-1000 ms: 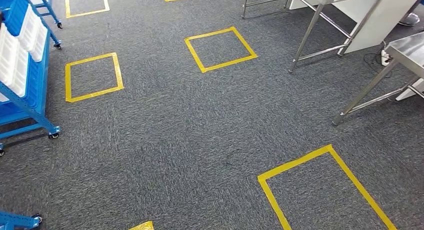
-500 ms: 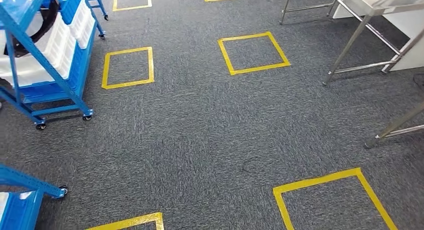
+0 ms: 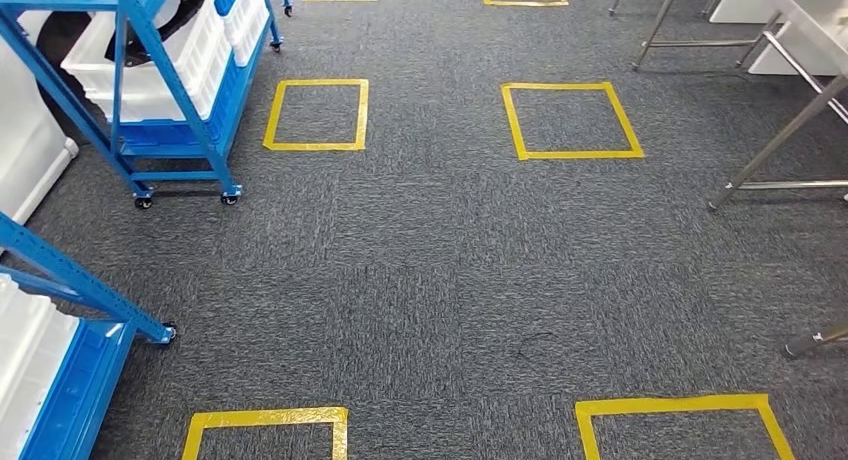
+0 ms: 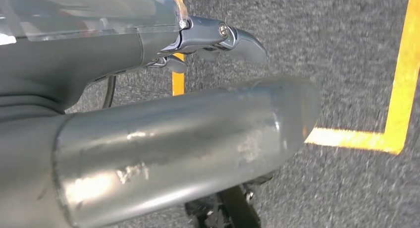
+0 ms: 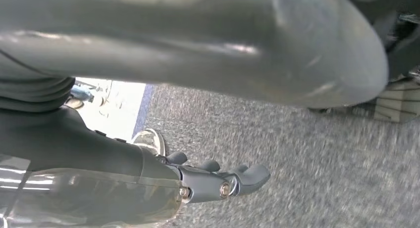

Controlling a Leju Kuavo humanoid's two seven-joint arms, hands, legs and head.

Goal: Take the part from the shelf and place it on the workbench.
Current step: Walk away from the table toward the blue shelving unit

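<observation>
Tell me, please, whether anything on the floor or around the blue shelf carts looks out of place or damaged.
Nothing stands out. The yellow tape squares lie flat on the grey carpet, the blue shelf cart stands upright on its castors with its white bins in place, and only a small dark mark shows on the carpet.
</observation>
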